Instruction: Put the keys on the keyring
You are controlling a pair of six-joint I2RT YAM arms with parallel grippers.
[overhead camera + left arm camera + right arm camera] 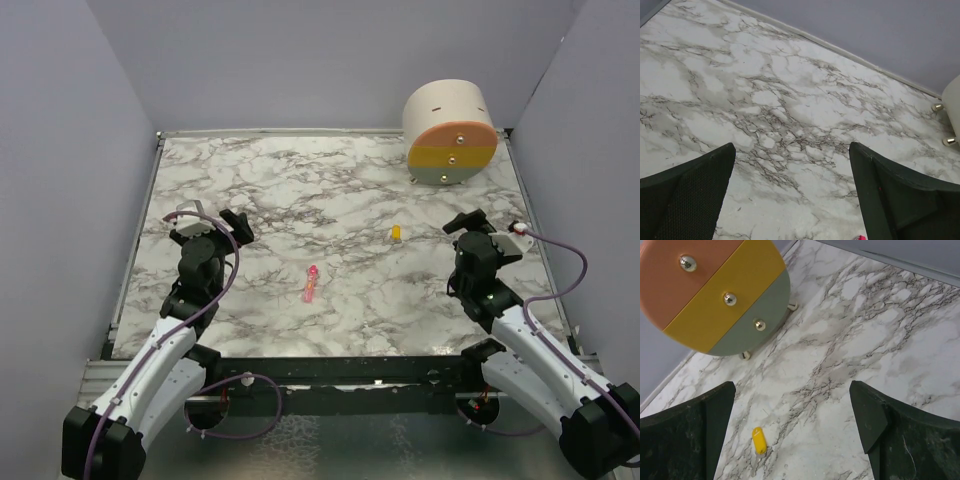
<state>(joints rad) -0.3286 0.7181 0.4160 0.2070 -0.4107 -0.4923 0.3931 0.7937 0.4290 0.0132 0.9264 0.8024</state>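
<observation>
Nothing's done yet, you're at the start.

- Left gripper point(211, 224): jaws wide apart, holding nothing, over the left side of the worktop point(300, 180).
- Right gripper point(488, 226): also spread wide with nothing in it, over the right side.
- Pink item point(311, 285): flat on the worktop near the middle, right of the left gripper and well apart from it. Only a sliver shows at the bottom edge of the left wrist view.
- Yellow key point(396, 233): flat on the worktop, left of the right gripper. In the right wrist view it's just ahead of the jaws, toward the left finger.
- Yellow key and pink item are well apart from each other.
- I can't make out which thing is the keyring. It may be the pink item or something at its round end, too small to tell.
- Cylinder point(450, 130) at far right isn't involved.

What's left is everything: pick up each key and the keyring, thread the keys on.
</observation>
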